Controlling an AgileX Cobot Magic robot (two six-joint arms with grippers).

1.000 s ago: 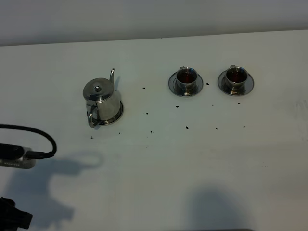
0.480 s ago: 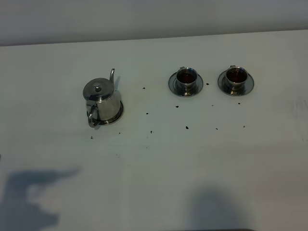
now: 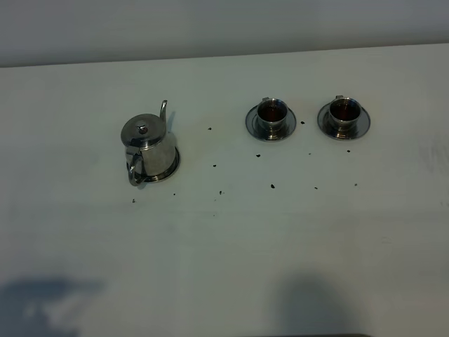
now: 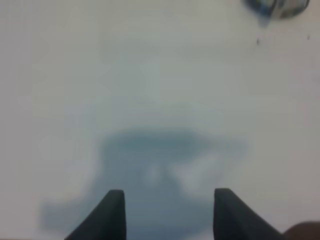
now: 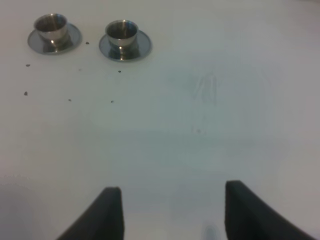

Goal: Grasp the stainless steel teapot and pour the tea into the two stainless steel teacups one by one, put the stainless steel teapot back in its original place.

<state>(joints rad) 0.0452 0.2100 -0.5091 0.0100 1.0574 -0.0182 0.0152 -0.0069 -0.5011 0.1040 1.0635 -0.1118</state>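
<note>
The stainless steel teapot [image 3: 149, 149] stands upright on its coaster [image 3: 172, 170], left of two tea-filled teacups [image 3: 271, 114] [image 3: 344, 114], while both grippers [image 4: 167, 212] [image 5: 172, 212] hold their jaws apart over the bare white surface [image 3: 231, 239].

We count one teapot [image 3: 148, 144] on one coaster [image 3: 171, 170], two teacups, left [image 3: 271, 114] and right [image 3: 344, 113], each on its own saucer, so two saucers, left [image 3: 252, 124] and right [image 3: 362, 125].

A white table [image 3: 224, 239], scattered with dark specks [image 3: 272, 186], is bounded at 12 o'clock by a pale grey wall [image 3: 210, 28], with soft shadows cast at 6 and 8 o'clock.
</note>
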